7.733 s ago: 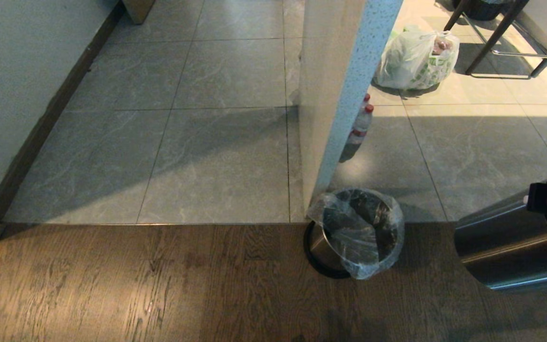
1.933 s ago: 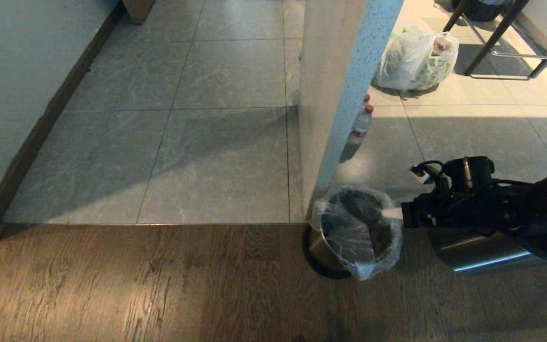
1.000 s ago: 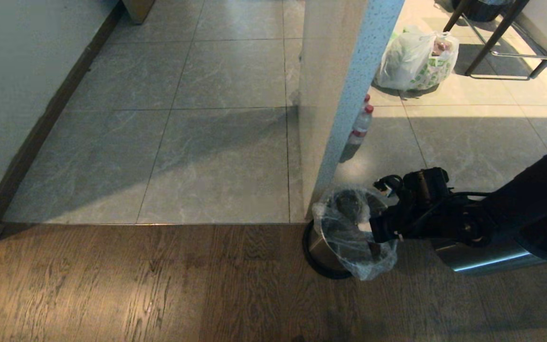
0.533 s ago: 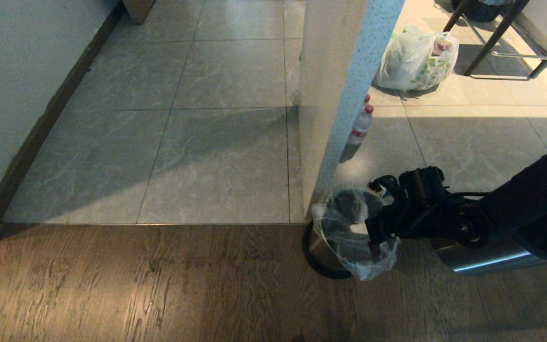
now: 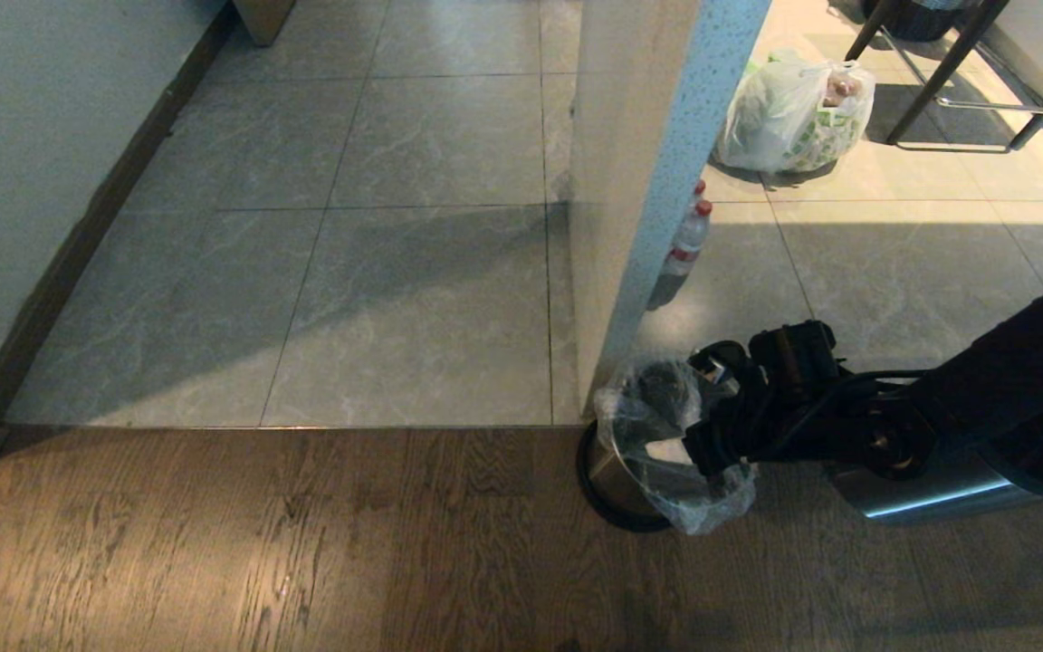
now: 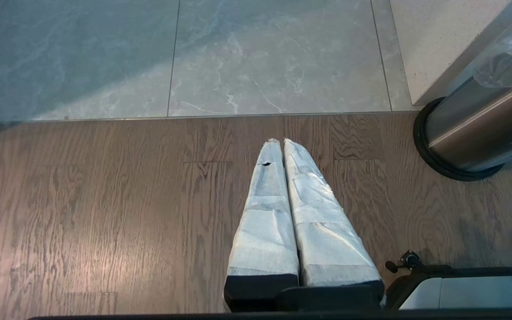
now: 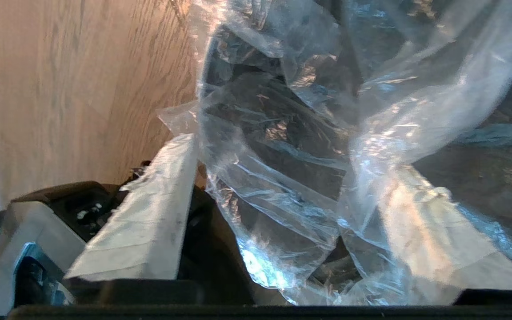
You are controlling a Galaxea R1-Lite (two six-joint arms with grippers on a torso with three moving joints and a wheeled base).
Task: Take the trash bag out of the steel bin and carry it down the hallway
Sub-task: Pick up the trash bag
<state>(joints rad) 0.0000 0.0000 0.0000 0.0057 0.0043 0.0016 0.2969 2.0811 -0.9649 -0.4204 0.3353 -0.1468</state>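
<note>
Right claw point(image 7: 282, 195) wide astride trash bag point(image 7: 282, 133)

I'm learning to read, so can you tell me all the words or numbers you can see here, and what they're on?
No words or numbers here can be read.
white bag with green print: the green marks are too small and crumpled to read.
bottles behind the pillar: labels too small to read.
trash bag and steel bin: no writing shows on them.
</note>
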